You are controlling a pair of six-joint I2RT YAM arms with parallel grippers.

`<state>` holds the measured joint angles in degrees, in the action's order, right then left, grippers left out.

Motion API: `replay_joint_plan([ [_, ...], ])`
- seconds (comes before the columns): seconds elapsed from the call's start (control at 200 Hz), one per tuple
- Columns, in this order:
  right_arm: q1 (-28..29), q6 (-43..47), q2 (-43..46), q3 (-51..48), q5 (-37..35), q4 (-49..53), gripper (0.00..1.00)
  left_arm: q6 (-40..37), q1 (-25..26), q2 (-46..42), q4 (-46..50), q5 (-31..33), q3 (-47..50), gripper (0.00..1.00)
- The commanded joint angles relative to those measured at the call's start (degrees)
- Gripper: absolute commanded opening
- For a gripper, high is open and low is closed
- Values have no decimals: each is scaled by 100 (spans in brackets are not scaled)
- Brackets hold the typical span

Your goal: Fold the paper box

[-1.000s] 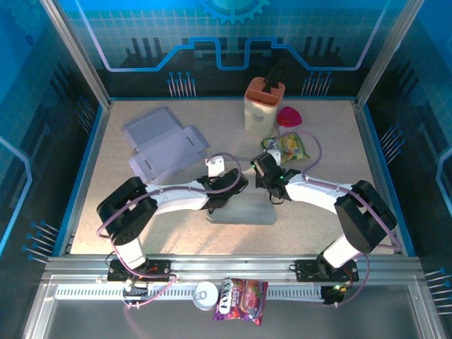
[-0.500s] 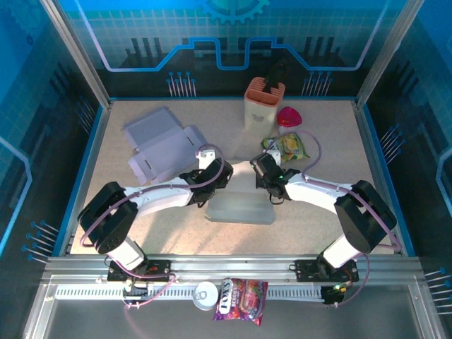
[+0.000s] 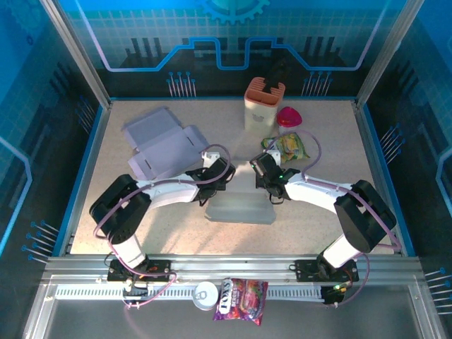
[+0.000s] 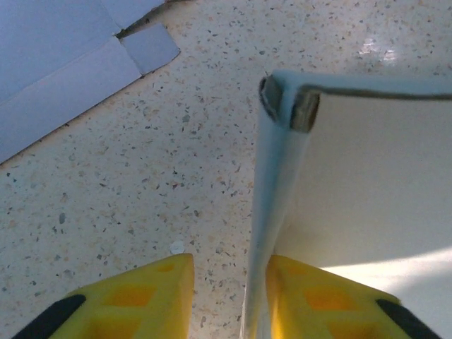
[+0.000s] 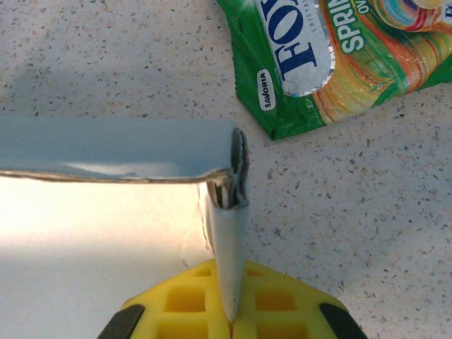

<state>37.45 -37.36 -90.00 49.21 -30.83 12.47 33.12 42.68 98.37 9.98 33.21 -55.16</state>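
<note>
Cardboard this thin is light and stiff only along its creases, so expect the paper box (image 3: 240, 210) to flex, dent or skid on the table (image 3: 332, 141) if you squeeze hard. Take it by an upright wall, close to a corner fold. It sits mid-table just ahead of both arms, with its long axis running left to right and, by the look of it, its open side up. Your right fingers (image 5: 191, 300) are pressed together on the right end wall, pinching it near the far corner. Your left fingers (image 4: 141, 293) stand spread, with the left end wall between them and close against one pad, not yet gripped. A flat cardboard blank (image 3: 166, 145) lies far-left, and a green snack bag (image 5: 332, 63) lies just beyond the right corner.
</note>
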Motion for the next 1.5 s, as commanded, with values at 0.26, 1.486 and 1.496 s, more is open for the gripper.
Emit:
replay_joint_plan([
  [0.26,90,-119,-143,73,32,344,0,-159,48,492,141,609,-441,4],
  [1.486,173,-1257,-302,364,33,1004,0,871,549,-1524,807,68,-130,81],
  [1.496,174,-1291,-287,362,22,1021,0,893,549,-1569,835,84,-123,81],
])
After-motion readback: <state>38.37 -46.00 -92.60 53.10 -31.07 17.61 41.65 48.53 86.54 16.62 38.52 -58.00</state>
